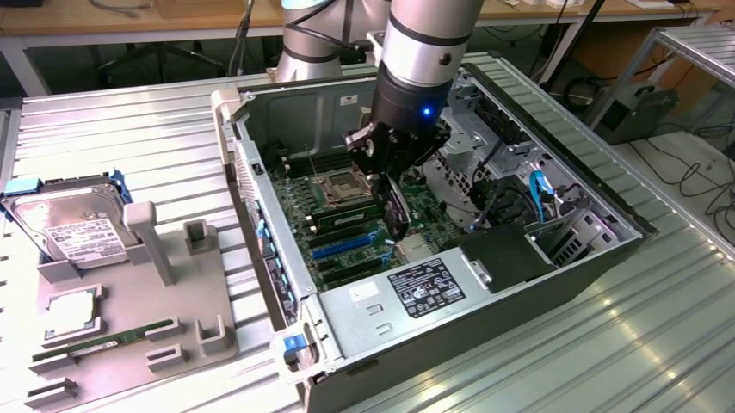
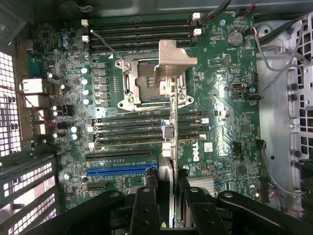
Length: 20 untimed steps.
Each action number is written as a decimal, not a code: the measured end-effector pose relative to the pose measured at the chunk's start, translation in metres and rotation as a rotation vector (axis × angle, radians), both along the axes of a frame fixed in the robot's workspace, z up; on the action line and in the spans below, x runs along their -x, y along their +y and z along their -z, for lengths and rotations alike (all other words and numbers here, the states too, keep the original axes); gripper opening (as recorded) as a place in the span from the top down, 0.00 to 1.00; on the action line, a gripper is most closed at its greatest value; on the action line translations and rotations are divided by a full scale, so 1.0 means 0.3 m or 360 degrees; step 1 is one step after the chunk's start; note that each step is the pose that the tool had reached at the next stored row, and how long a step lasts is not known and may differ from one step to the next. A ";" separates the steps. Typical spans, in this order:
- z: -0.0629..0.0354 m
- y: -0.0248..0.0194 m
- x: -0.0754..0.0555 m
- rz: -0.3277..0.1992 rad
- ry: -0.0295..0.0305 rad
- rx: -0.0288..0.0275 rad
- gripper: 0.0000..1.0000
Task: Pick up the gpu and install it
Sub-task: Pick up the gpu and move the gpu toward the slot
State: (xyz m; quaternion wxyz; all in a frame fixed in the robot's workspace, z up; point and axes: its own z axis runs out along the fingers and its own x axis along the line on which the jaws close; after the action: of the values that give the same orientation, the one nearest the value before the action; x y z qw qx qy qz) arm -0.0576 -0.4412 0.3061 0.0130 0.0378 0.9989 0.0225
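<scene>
In the exterior view the gripper (image 1: 394, 176) is clenched on the gpu (image 1: 397, 211), which hangs edge-down toward six o'clock over the open computer case (image 1: 597, 258). In the wrist view the gpu (image 2: 168, 137) runs twelve-to-six from the gripper (image 2: 166, 196), its silver bracket (image 2: 173, 61) far end, above the blue slot (image 2: 120, 171) at nine o'clock.

Black gpu (image 1: 397, 211) with silver bracket; green motherboard (image 2: 215, 88), blue slot (image 2: 120, 172).

A robotics lab: slatted metal bench (image 1: 643, 344) (open computer case (image 1: 460, 284) on it), wooden desks (image 1: 230, 13) behind.
</scene>
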 end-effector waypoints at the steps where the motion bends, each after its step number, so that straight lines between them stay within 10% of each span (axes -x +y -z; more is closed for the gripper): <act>1: 0.001 0.000 0.000 0.0000 0.00000 0.00000 0.74; 13: 0.008 0.002 0.000 -0.0001 -0.00002 -0.00003 0.74; 20: 0.008 0.031 -0.013 -0.0012 0.00000 -0.00001 0.74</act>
State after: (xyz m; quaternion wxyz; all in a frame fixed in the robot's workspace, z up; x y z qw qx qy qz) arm -0.0537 -0.4318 0.3038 0.0129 0.0339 0.9991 0.0226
